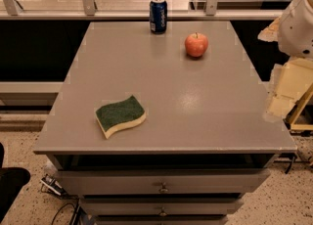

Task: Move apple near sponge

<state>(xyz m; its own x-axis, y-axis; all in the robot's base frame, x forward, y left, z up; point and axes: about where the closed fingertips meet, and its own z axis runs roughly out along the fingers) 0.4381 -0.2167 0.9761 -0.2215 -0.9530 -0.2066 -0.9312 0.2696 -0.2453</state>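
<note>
arm (pixel 299 21) in at the frame's 2 o'clock corner: white rounded housing (pixel 296 33), partly cut off by the edge. gripper (pixel 282 92) sits right under it at 3 o'clock, pale yellow, angled down toward 7 o'clock.

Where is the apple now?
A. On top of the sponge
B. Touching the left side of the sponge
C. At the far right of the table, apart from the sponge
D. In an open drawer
C: the apple sits at the far right of the table, near the can. The sponge lies apart at the near left. The hand is beyond the table's right edge, touching neither.
</note>
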